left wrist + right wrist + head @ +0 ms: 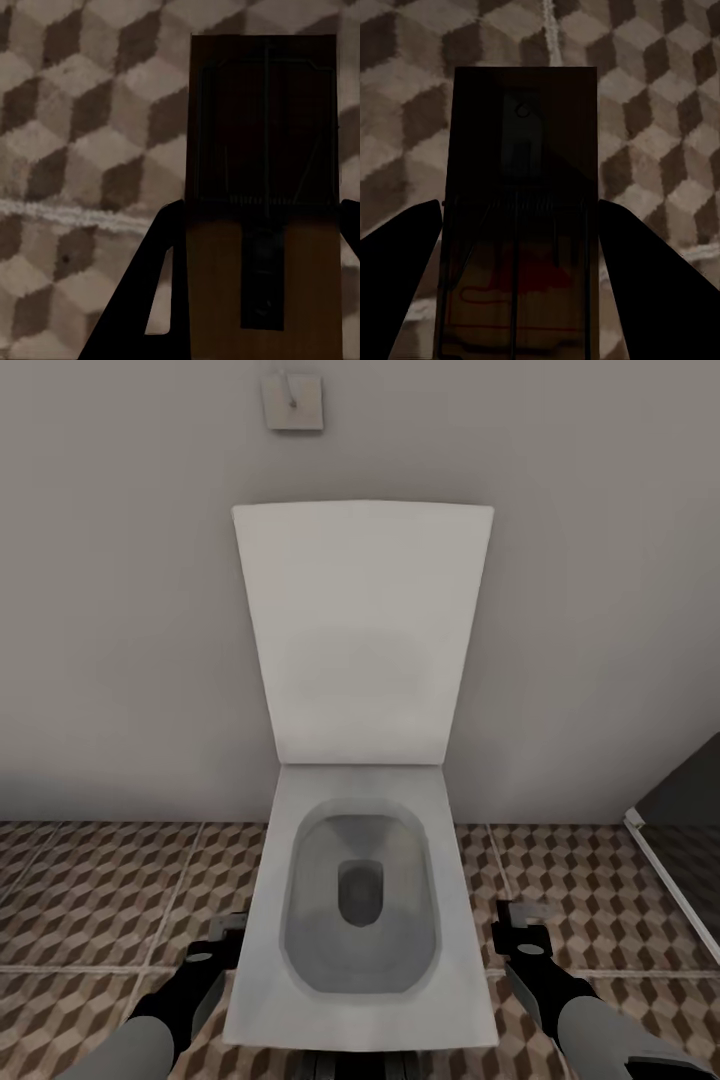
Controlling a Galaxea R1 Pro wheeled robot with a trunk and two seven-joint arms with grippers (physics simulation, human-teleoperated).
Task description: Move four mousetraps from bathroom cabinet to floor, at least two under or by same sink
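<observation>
Nearest the lens in the left wrist view, a mousetrap [259, 210] sat clamped between the dark fingers [142, 300] of the left gripper [222, 938], board face-on, metal bar and spring showing. Below it lay the bathroom floor [82, 150] with its cube-pattern tiles. The right wrist view gave the same picture: a second mousetrap [521, 210] held between the right gripper's [515, 928] fingers [397, 262], red marking on the board's near end.

So 2 traps were in hand, 1 per gripper, both carried above the tiles, neither set down.

Head view: robot faced a white toilet [365, 900], lid raised against a grey wall [120, 610]. Both arms hung low, 1 either side of the bowl. A dark panel with a pale edge [680, 860] stood at the far right. No sink or cabinet sighted from here.

Risks, as judged:
- Releasing here would likely put the traps beside the toilet, not the sink.
- Swinging either arm inward could knock the bowl's rim, since both grippers sat just beside it.
- The thin boards could twist in the grip on any bump.
</observation>
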